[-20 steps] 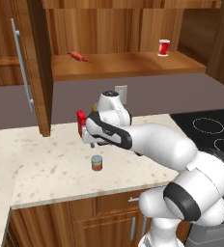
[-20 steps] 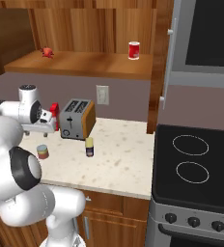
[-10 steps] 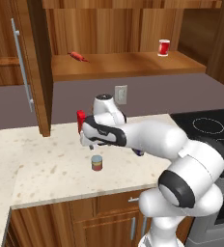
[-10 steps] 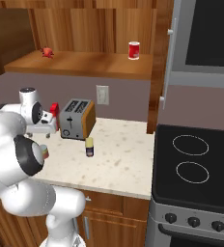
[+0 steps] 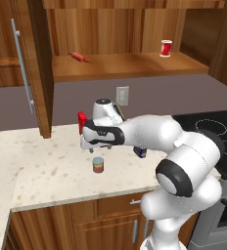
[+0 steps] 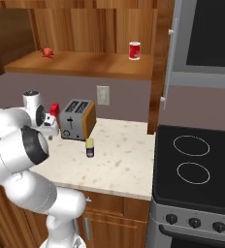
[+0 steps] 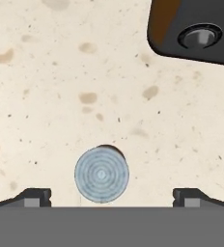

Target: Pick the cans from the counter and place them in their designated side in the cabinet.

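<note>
The round can with its pale grey top and red label stands on the beige counter. My gripper hangs open just above it, pointing down. In the hand view the can's ringed top lies between the two spread fingertips, a little left of the middle, with nothing touching it. The squat dark blue-purple can with a yellow top stands in front of the toaster; my arm half hides this can in the left base view. The wooden cabinet shelf runs above the counter.
A red cup and a small red thing sit on the shelf. The open cabinet door with its long handle hangs at the left. A red carton stands behind my hand. The black stovetop lies to the right.
My hand has come down a little over the round can and the arm has stretched further out. The cans have not moved, and the jaws stay open.
</note>
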